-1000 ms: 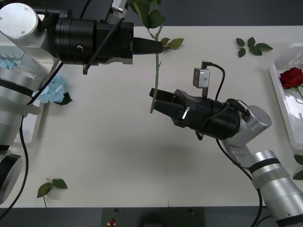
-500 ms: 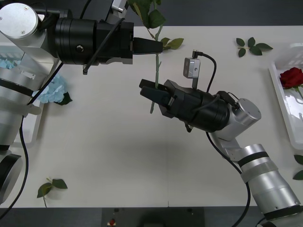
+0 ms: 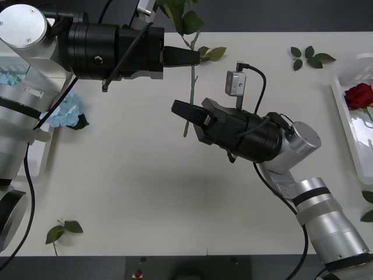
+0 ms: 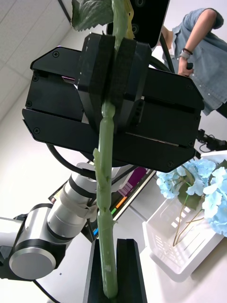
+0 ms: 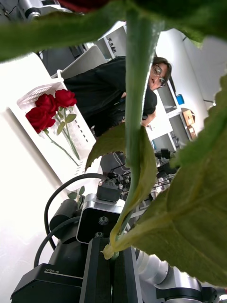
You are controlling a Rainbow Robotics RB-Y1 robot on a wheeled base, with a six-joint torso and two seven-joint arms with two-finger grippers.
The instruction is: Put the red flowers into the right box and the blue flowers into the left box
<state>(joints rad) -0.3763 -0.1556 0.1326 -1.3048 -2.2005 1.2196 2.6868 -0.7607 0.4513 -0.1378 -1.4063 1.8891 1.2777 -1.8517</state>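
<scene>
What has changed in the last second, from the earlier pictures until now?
The right gripper moved up and toward the robot's left along the rose stem and has closed on its lower part. The left gripper stayed shut on the stem higher up, so both now hold it. The blue flower by the left box, the rose in the right box and the leaf sprigs did not move.
</scene>
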